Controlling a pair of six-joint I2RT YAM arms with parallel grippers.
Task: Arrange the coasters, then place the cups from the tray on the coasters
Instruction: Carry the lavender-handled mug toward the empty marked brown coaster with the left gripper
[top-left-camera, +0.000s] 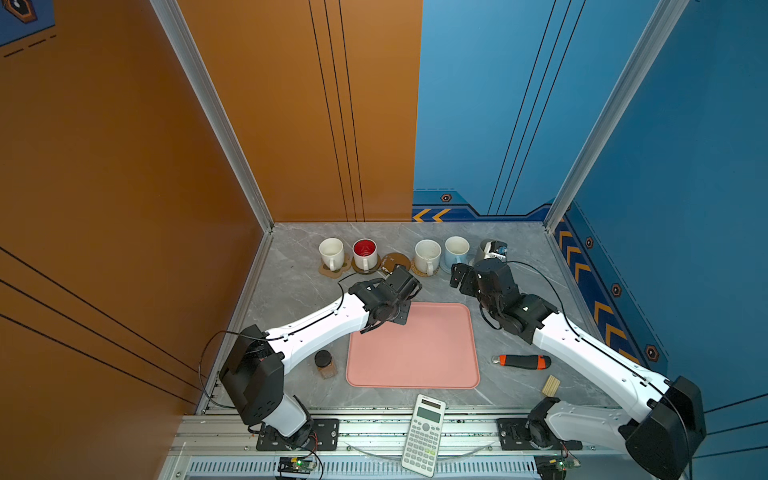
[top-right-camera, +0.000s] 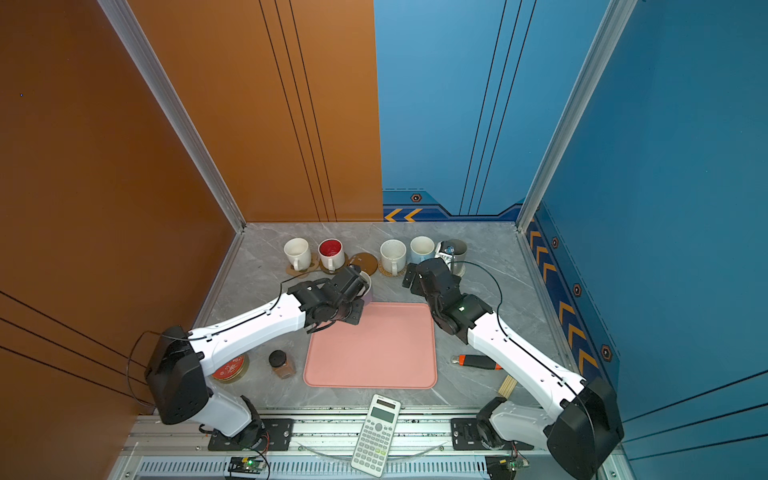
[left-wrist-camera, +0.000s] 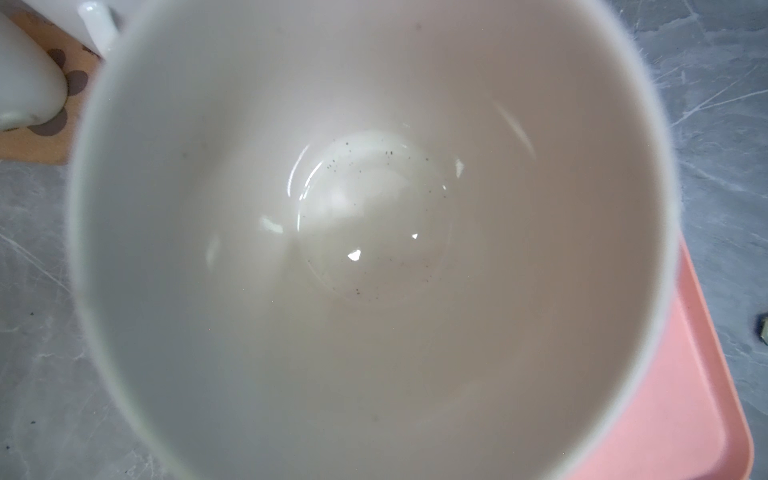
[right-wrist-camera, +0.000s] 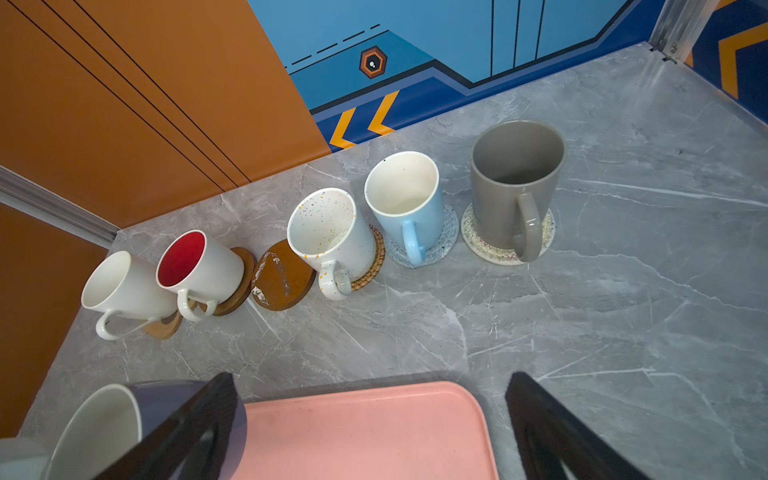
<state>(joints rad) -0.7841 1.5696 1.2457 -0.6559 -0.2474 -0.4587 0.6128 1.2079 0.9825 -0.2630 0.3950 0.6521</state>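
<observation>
While five mugs stood on mats along the far wall, the left gripper (top-right-camera: 360, 281) held a lavender ceramic mug (top-right-camera: 369, 296) just beyond the far left corner of the large flat pink tray (top-left-camera: 415, 357). The mug was over the grey marble-look table (top-left-camera: 291, 291), short of a bare brown disc coaster (right-wrist-camera: 286, 278). Its pale inside filled the left wrist camera. The gripper's fingers were hidden in every view, so how they pinched the mug could not be told.

The right gripper (right-wrist-camera: 370, 415) hung near the tray's far right corner, its two black fingers (right-wrist-camera: 552, 428) spread wide apart.

From left to right in both top views, the row ran:
- a plain white mug (right-wrist-camera: 124, 286) on a tan paw-shaped coaster (right-wrist-camera: 166, 328);
- a white mug with a red inside (right-wrist-camera: 208, 270) on a second brown disc coaster (right-wrist-camera: 239, 297);
- the bare disc;
- a speckled cream mug (right-wrist-camera: 328, 232) on a woven rattan round coaster (right-wrist-camera: 376, 257);
- a light blue mug (right-wrist-camera: 409, 199) on a grey-blue knitted round coaster (right-wrist-camera: 442, 237);
- a grey mug (right-wrist-camera: 511, 187) on a whitish woven round coaster (right-wrist-camera: 488, 251).

The tray lay at mid-table between the two arms, with a white calculator (top-left-camera: 424, 432) at the near edge.
</observation>
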